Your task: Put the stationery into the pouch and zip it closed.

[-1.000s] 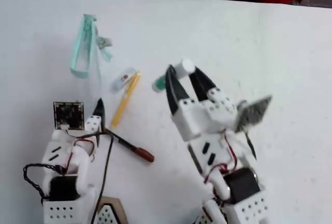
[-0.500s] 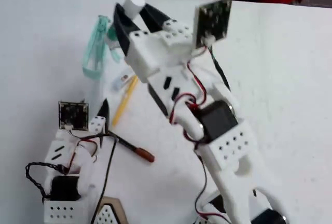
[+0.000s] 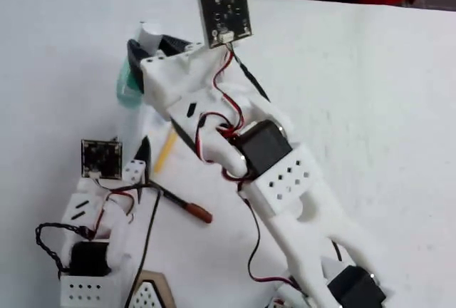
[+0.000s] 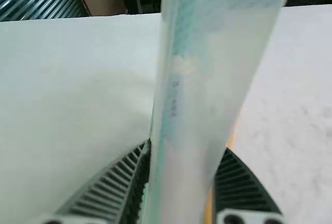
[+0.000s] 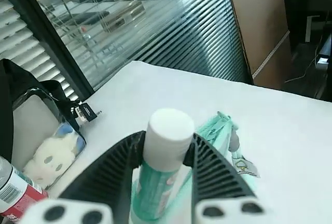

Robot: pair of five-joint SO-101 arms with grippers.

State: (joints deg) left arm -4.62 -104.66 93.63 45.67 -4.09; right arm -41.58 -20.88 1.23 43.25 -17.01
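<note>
The right gripper (image 5: 167, 138) has its fingers clenched on the glue stick (image 5: 160, 175), whose white cap stands proud of the tips. That arm stretches to the far left of the table (image 3: 370, 73), the gripper (image 3: 146, 43) hanging at the teal zip edge of the pouch (image 3: 126, 88). The left gripper (image 4: 187, 152) is pinched on a clear, teal-striped sheet (the pouch's (image 4: 207, 79) see-through end, by its look). It sits near left (image 3: 140, 152). Just right of it lies a yellow pen (image 3: 165, 152), its far end under the right arm. Nearer lies a dark pen with a brown cap (image 3: 184, 204).
</note>
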